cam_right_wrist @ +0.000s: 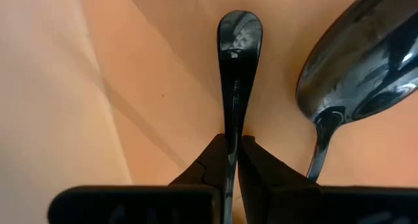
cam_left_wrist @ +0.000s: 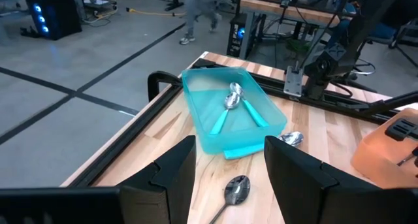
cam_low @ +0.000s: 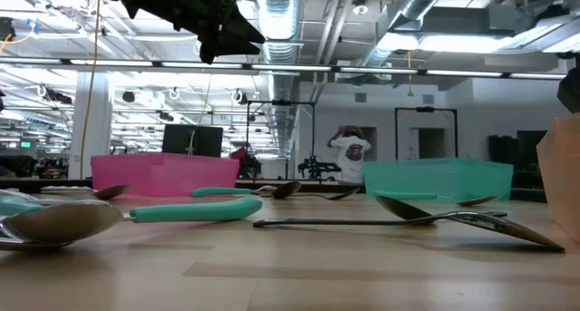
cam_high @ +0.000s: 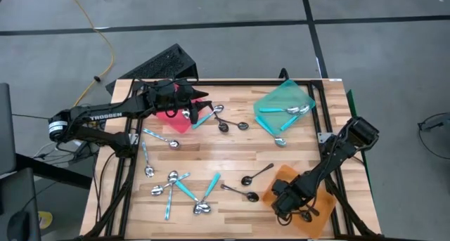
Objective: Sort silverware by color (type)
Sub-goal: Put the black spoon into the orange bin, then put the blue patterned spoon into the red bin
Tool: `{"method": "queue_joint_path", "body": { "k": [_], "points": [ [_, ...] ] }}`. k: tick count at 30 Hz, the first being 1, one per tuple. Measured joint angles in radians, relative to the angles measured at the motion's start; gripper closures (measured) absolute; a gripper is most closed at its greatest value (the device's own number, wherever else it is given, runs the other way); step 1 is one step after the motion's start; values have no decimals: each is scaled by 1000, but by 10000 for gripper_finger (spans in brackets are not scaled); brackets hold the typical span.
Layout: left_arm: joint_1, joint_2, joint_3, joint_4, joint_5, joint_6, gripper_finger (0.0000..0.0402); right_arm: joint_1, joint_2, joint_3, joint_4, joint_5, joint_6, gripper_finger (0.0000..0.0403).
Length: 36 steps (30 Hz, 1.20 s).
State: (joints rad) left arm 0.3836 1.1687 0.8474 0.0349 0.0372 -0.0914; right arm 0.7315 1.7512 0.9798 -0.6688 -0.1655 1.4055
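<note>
My left gripper (cam_high: 199, 104) (cam_left_wrist: 230, 145) hovers open and empty above the red tray (cam_high: 171, 120), facing the teal tray (cam_left_wrist: 215, 136), in which two teal-handled spoons (cam_left_wrist: 236, 106) lie. My right gripper (cam_high: 285, 202) (cam_right_wrist: 234, 140) is low over the orange tray (cam_high: 320, 206), shut on a black spoon (cam_right_wrist: 238, 61). A second black spoon (cam_right_wrist: 356, 64) lies in that tray beside it. Several silver and teal-handled spoons (cam_high: 184, 190) lie flat on the table's near left part, with black ones (cam_high: 254, 175) in the middle. My right gripper pinches the black spoon's handle (cam_right_wrist: 233, 129) between its two fingers. The handle's rounded free end (cam_right_wrist: 240, 28) sticks out ahead of the fingertips over the orange tray floor. The bowl end is hidden behind the gripper. I cannot tell whether the spoon is lifted or resting.
A dark computer case lies beyond the table's far left corner. A silver spoon (cam_left_wrist: 236, 190) lies on the wood just below my left gripper. Black rails (cam_high: 232, 81) run along the table's edges. A person (cam_low: 349, 155) stands far back in the room.
</note>
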Motion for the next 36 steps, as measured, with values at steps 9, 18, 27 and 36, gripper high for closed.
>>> {"method": "queue_joint_path", "body": {
  "k": [9,18,27,36],
  "points": [
    [0,0,0,0,0,1,237,2,-1,-1,3,7,-1,341],
    [0,0,0,-1,37,3,237,1,-46,-5,9,73,4,258],
    [0,0,0,-63,88,11,237,1,-123,-4,-13,67,-28,205],
    [-2,0,0,-286,264,16,237,1,-264,-3,-157,65,-27,215]
  ]
}}
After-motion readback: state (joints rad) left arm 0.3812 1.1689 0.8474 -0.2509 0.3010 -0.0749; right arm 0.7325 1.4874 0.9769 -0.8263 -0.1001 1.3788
